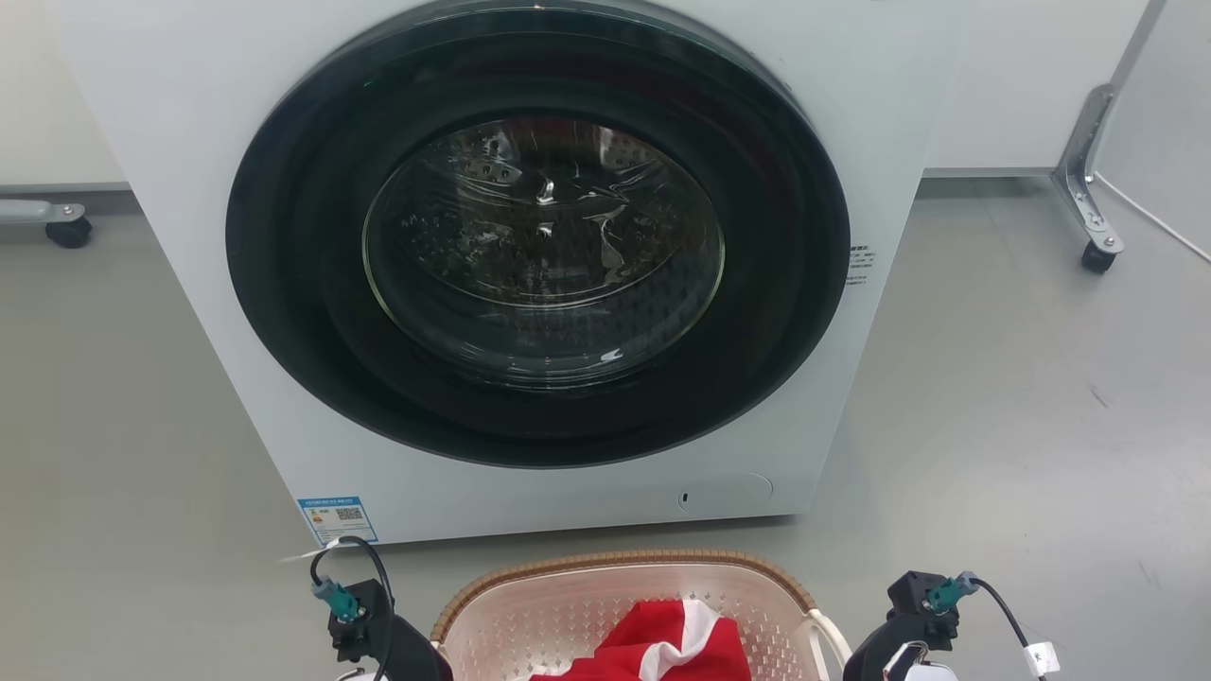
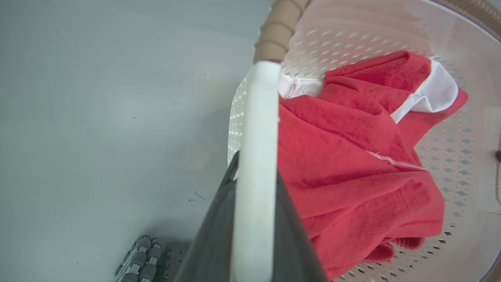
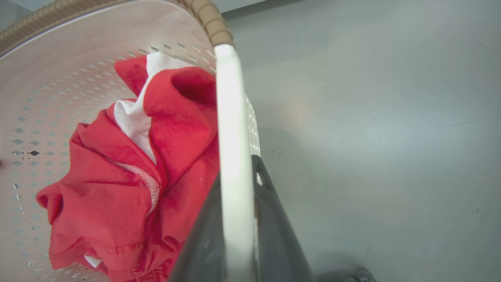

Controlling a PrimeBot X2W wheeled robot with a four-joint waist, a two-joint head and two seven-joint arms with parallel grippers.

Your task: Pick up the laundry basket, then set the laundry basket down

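Both my grippers pinch the laundry basket [image 1: 605,605] by its handles, in front of the washing machine [image 1: 189,142].

The white washing machine with its dark round door stands on the grey floor [image 1: 1022,426] ahead of me. The basket lies close before it, between my arms, with a red and white garment [image 1: 662,653] heaped inside. My left gripper [image 2: 255,168] is closed on the left white handle [image 2: 258,117], and my right gripper [image 3: 236,172] on the right white handle [image 3: 231,117]. I cannot tell whether the basket touches the floor.

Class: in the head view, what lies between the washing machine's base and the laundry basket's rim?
A narrow strip of bare grey floor runs between the washing machine and the laundry basket; the head view shows it.
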